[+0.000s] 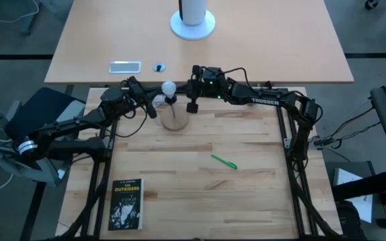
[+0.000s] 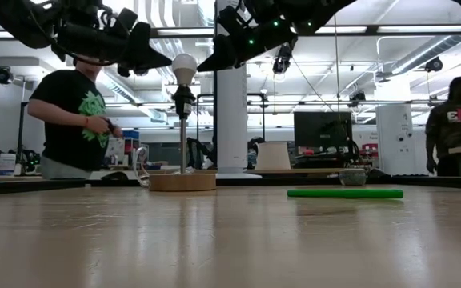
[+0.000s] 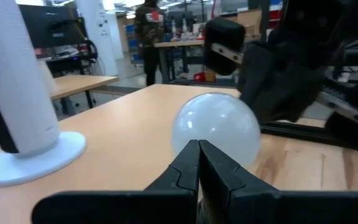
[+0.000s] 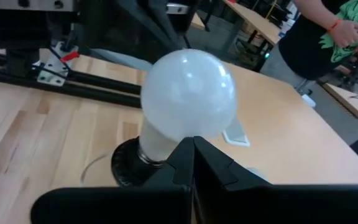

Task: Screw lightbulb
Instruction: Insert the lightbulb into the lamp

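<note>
The lightbulb [image 1: 169,88] sits upright in its socket near the table's far edge, seemingly screwed in, with the clenched left claw [image 1: 154,105] and clenched right claw [image 1: 191,104] empty beside it.

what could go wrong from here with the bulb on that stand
1. The white frosted lightbulb sits in a black socket atop a thin post on a small round wooden base; a sideways nudge might tip it.
2. The left gripper and right gripper, both shut, flank the bulb closely and might collide.
</note>
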`<state>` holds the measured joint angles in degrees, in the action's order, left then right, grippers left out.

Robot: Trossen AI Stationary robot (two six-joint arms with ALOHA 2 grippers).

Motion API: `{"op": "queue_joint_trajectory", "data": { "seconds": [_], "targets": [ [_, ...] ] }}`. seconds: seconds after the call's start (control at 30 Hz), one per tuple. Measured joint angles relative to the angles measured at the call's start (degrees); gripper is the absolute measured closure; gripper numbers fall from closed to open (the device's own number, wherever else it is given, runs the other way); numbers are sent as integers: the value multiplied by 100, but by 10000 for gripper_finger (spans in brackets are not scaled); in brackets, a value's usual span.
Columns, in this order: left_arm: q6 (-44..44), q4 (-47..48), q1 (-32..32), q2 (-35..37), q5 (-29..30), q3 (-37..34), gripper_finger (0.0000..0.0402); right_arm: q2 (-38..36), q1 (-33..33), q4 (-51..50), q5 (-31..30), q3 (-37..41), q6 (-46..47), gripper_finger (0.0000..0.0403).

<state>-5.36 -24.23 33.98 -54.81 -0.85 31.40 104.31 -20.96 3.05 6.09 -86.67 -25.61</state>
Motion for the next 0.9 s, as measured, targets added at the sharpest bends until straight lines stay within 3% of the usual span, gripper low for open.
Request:
{"op": "queue_joint_trajectory", "data": {
  "seconds": [0.2, 0.4, 0.6, 0.77, 0.9],
  "targets": [
    [1, 194, -4, 12, 37, 0, 401, 2, 47, -218, 55, 0, 5, 403],
    [125, 458, -4, 241, 105, -2, 401, 2, 18, -294, -437, 0, 44, 403],
    [127, 409, -8, 332, -612, -2, 401, 2, -42, -59, -363, 0, 10, 403],
    [134, 208, 2, 200, -435, -2, 401, 2, -31, 34, 118, 0, 21, 403],
    [141, 183, 2, 151, -28, -2, 401, 0, 30, 17, 155, 0, 23, 403]
  ]
}}
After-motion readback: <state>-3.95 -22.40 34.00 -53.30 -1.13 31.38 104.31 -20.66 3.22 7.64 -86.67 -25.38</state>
